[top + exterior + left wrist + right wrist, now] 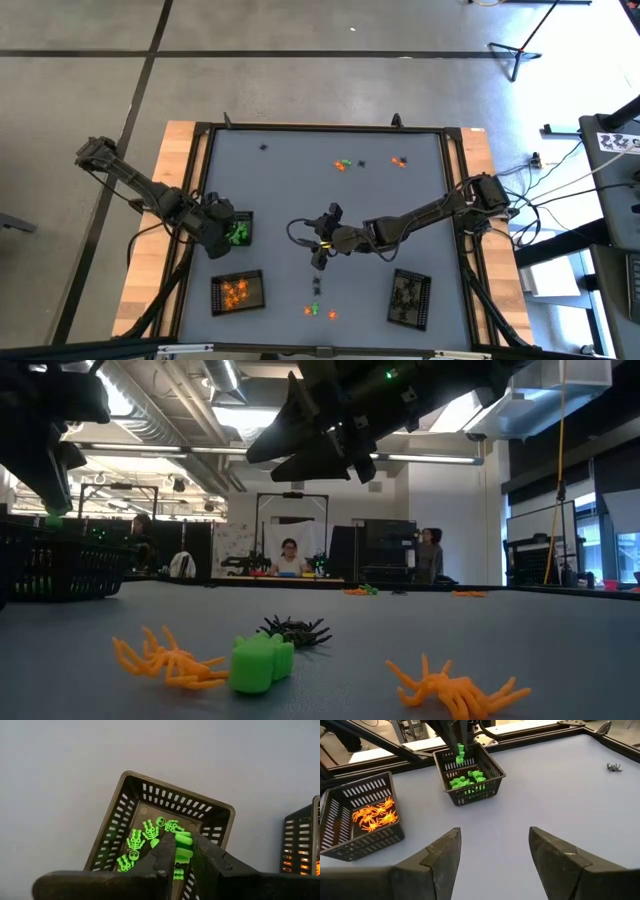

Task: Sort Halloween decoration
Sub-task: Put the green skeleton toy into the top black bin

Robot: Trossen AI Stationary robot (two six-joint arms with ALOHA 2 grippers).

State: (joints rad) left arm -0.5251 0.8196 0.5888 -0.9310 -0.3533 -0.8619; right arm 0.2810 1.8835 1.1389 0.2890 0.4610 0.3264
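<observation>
Green plastic trinket [183, 853], pinched upright in left pincer [181, 862], directly above green-filled black mesh basket [131, 795], frame centre; right pincer [492, 852] released.

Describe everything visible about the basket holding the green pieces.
The green-piece basket is a dark, plastic-looking rectangular tray with slotted walls and an open top, upright on the grey table's left side. Bright green skeleton trinkets lie on its floor. The left gripper hangs above it with a green piece between its fingers.

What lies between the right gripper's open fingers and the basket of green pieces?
Nothing: in the right wrist view, bare grey table separates the right gripper from the green basket. The left gripper hangs over that basket.
</observation>
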